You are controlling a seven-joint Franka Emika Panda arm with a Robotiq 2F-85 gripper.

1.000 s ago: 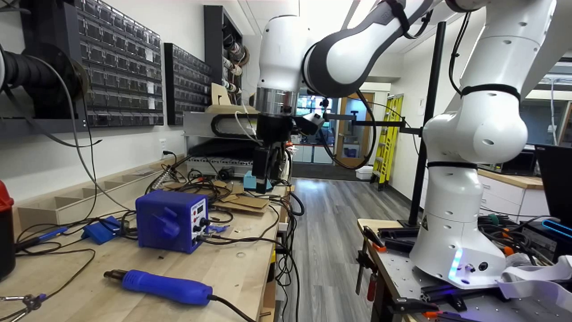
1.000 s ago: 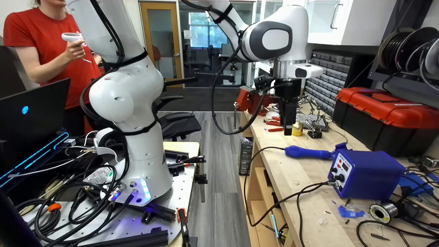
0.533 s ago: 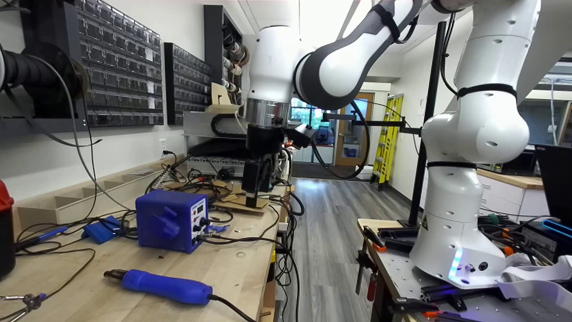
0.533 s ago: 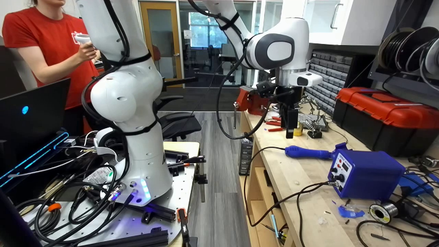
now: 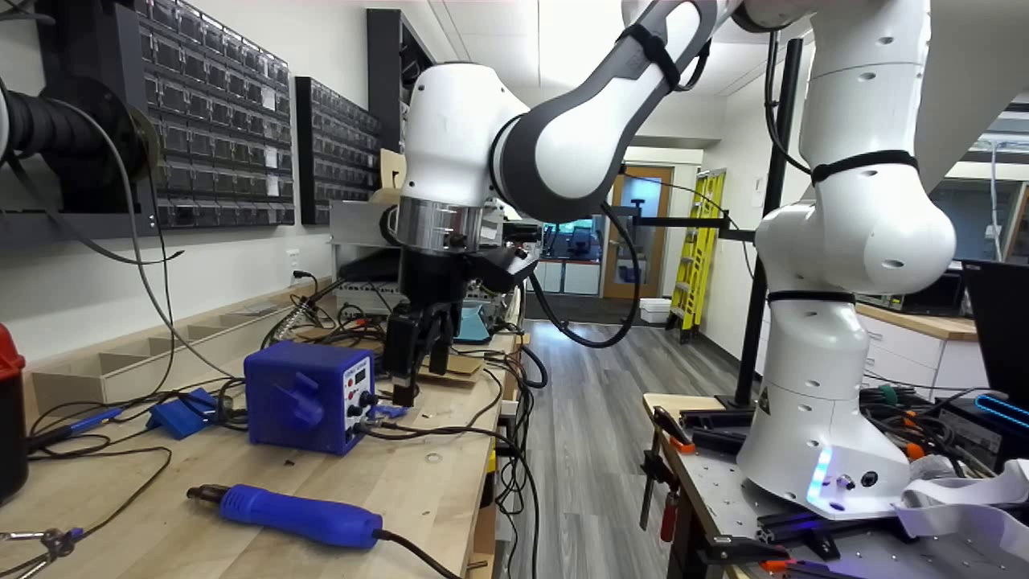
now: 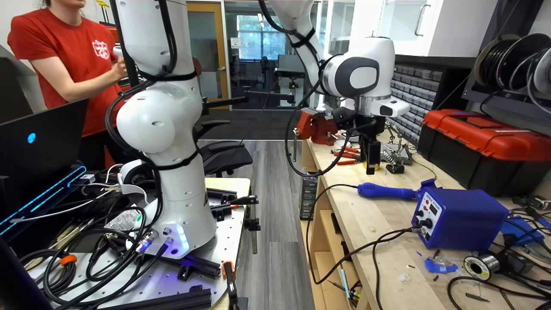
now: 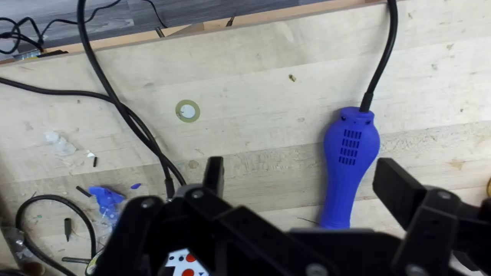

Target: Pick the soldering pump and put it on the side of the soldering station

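Right up front in an exterior view, there's the soldering pump (image 5: 297, 516), lying flat on the counter (image 5: 426, 482), dark tip at one end, black cord (image 5: 418, 552) trailing off the other. Behind it stands the soldering station (image 5: 301, 398), upright, a visible gap between the two. And here's the hand (image 5: 421, 381), showing just beside the station, hanging over the counter with its fingers (image 7: 213, 174) spread wide! The wrist view catches the pump below, framed between those fingers. Deeper in, cardboard (image 5: 454, 365) lies on the same counter; way back, a yellow ladder (image 5: 698, 257) stands upright.
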